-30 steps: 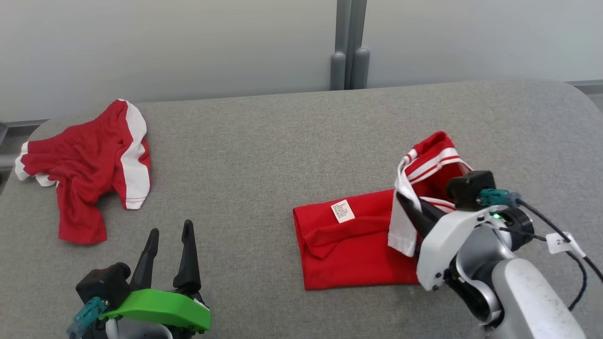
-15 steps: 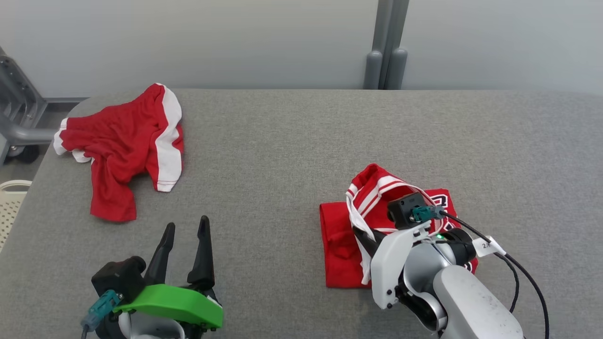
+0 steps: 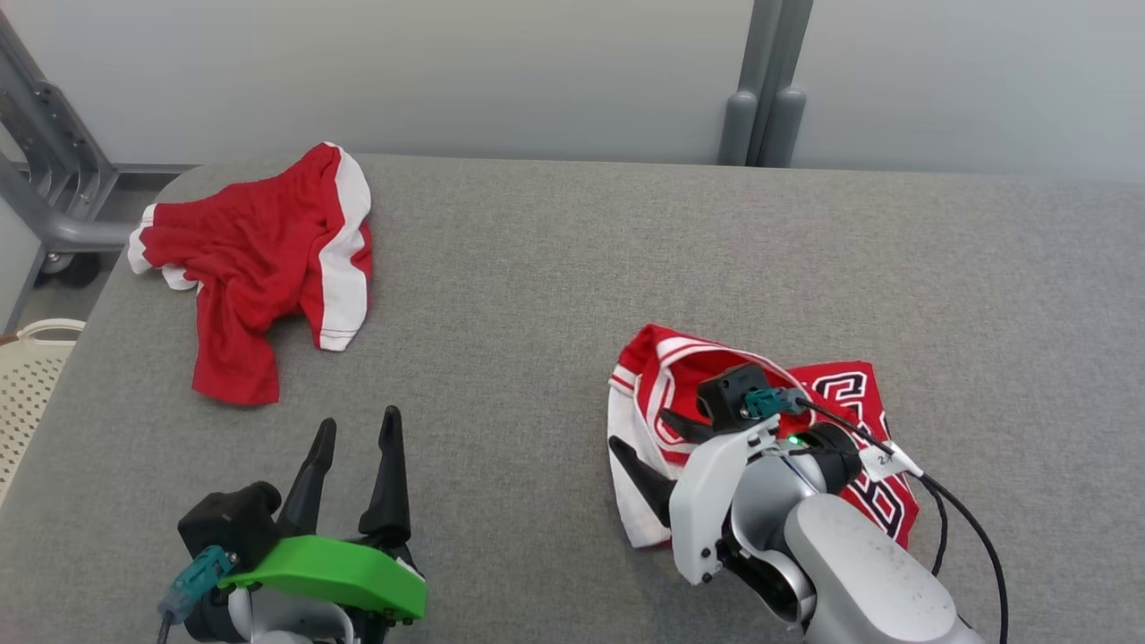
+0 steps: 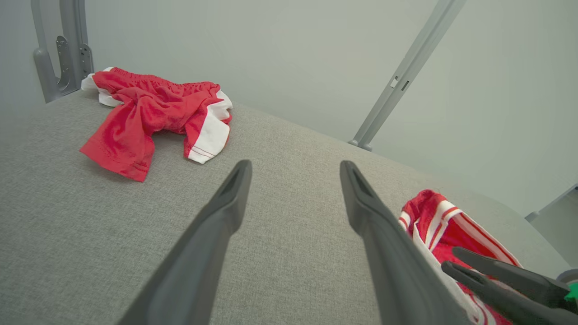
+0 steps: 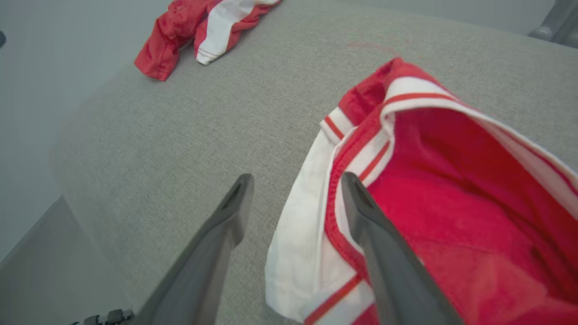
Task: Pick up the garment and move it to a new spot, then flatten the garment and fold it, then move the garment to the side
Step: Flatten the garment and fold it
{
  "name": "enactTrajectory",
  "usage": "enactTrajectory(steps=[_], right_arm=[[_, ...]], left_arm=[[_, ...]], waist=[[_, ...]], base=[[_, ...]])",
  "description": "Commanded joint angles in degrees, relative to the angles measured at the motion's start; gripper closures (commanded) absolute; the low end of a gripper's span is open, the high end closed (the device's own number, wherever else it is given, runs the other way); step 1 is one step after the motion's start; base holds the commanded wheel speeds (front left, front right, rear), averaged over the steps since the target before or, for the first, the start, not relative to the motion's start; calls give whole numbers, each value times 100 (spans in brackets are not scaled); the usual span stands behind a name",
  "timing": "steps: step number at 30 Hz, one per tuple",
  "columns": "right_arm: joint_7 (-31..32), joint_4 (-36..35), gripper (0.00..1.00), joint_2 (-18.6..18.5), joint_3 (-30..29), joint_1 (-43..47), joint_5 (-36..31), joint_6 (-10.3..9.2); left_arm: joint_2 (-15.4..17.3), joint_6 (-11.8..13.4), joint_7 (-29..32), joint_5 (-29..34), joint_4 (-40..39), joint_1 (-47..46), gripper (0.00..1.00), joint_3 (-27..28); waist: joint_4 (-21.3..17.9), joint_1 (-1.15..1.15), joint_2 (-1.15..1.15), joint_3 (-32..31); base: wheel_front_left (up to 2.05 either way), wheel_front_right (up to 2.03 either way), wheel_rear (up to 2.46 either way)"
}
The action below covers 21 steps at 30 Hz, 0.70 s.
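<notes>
The red jersey (image 3: pixel 850 385) lies bunched on the right half of the grey worktop (image 3: pixel 537 313), close to the near edge. Its white-and-red striped trim is turned up on the left side, and black-and-white numerals show on the right. The right gripper (image 3: pixel 639 429) sits low at the jersey's left edge with its jaws spread and nothing pinched between them.

From the right wrist view the picture is clear. The right gripper (image 5: pixel 295 178) has one finger over bare fabric-covered worktop and the other lying across the white hem of the jersey (image 5: pixel 451 203). The cloth rises in a loose fold beside it, the red inside showing.

Over on the other side, the left gripper (image 3: pixel 358 418) hovers near the front edge of the worktop with jaws apart, holding nothing. In its own wrist view the left gripper (image 4: pixel 294 163) points across open grey surface, the jersey (image 4: pixel 433 216) off at the lower right.

Well apart from all this, a crumpled pair of red shorts (image 3: pixel 259 259) with a white side panel rests at the far left corner. A pale basket (image 3: pixel 27 376) peeks in beyond the left edge.
</notes>
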Motion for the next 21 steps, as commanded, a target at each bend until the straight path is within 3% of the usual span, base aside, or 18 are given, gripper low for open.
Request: enactTrajectory(steps=[1, 9, 21], right_arm=[[-28, -108, 0, -15, 69, -70, 51, 0], [-146, -970, 0, -19, -101, 121, -5, 0], [-211, -1919, 0, -26, -1581, 697, -501, 0]], left_arm=[[11, 24, -5, 3, -4, -20, 0, 12], [43, 62, -21, -8, -71, 11, 0, 26], [84, 123, -35, -24, -169, 62, 0, 44]], waist=[[-74, 0, 0, -15], [-295, 0, 0, -24], [-490, 0, 0, 19]], base=[[0, 0, 0], [0, 0, 0], [0, 0, 0]])
